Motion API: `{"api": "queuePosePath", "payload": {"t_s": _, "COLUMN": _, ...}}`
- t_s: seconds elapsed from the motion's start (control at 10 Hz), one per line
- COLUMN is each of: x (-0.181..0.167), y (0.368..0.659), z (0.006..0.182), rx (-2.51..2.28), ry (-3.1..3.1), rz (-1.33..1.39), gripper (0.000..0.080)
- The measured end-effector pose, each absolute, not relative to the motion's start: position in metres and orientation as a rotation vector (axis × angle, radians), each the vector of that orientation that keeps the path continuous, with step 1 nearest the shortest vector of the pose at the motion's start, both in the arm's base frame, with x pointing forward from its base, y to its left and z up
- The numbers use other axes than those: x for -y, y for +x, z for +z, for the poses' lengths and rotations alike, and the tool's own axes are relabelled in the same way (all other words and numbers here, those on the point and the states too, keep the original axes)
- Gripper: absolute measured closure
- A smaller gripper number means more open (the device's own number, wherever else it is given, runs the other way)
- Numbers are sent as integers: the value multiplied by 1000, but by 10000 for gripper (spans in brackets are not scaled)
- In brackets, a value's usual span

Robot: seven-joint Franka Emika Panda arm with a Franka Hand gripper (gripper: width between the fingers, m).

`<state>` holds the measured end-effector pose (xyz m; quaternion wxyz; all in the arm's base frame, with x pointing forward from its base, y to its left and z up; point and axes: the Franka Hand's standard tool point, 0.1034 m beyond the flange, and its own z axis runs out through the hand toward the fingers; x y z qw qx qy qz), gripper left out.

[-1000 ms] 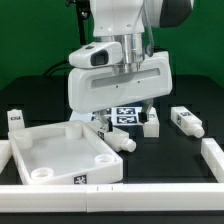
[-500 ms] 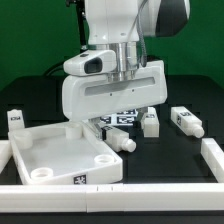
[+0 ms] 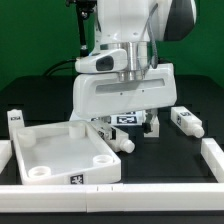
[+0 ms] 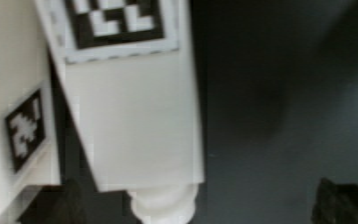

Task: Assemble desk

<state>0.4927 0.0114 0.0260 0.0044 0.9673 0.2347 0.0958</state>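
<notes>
beside the white rimmed plastic tabletop (image 3: 60,148), the gripper hangs over short white tagged legs (image 3: 150,124); it is open and holds nothing yet.

Green backdrop (image 3: 30,40); black table (image 3: 45,105); white border rails (image 3: 213,157) at edges.

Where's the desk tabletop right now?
The tabletop lies at the exterior view's lower left, in front of the arm, with a leg lying close by its corner on the exterior view's right.

Bright even exterior light; blurry, dim wrist view.
</notes>
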Motion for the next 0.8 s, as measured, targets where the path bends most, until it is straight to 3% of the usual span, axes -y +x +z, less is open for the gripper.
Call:
{"api": "queuePosePath", "payload": {"t_s": 0.4, "x": -7, "y": 478, "z": 11, "rx": -726, "ry": 3041, "rz": 252, "gripper": 150}}
{"api": "queuePosePath", "payload": {"t_s": 0.8, "x": -4, "y": 477, "z": 10, "rx": -696, "ry": 3051, "rz": 244, "gripper": 164}}
